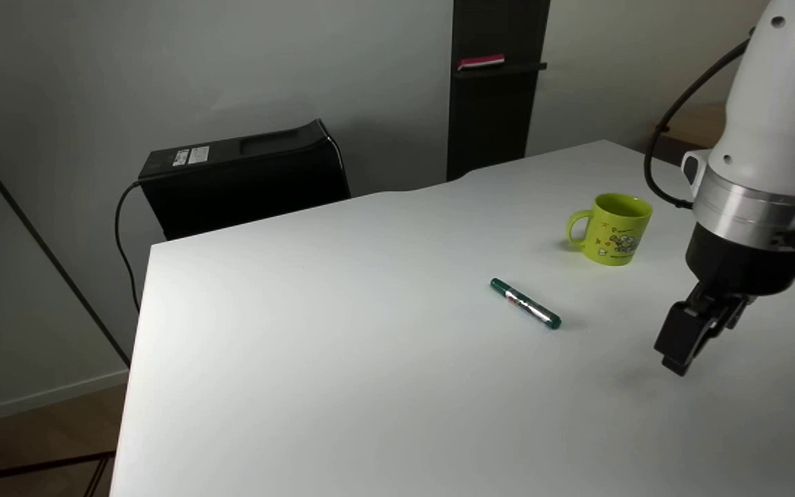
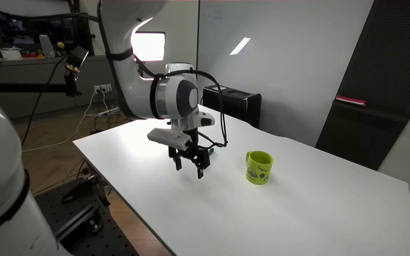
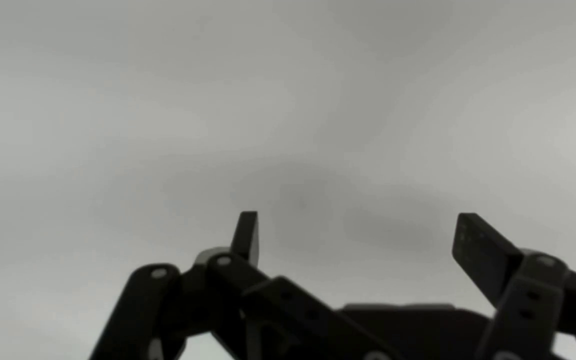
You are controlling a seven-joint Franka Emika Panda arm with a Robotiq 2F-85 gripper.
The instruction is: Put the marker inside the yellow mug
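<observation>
Fingers (image 3: 244, 235) spread wide, tips well apart as the wrist view gives it! Widest of all, a grey wall (image 1: 370, 83) stands at the back in both exterior views, and before it comes the white table (image 1: 301, 373), broad and bright, its far edge carrying a gentle curve. Beyond that edge rises a tall dark panel (image 1: 491, 124). Over the table reaches the white arm (image 2: 128, 96), bent at its joints, its wrist pointing down. Along the wall, a black box-shaped unit (image 1: 252, 190) sits just past the table's edge, pale labels (image 1: 190, 156) on its top. Down at the arm's end, look, the black gripper (image 2: 189, 170) hangs above the table, pale surface showing between its fingertips. Next size down, it's the yellow mug (image 1: 604, 238), greenish in tone, upright on the table, mouth up, handle out to one side, little printed figures on its wall, and apart from the gripper. And smallest on the field, the marker (image 1: 525, 304): dark green, a silvery stretch along its barrel, lying flat on the table outside the yellow mug, near it but apart, and in an exterior view its green end (image 2: 211, 152) peeks out from behind the gripper
</observation>
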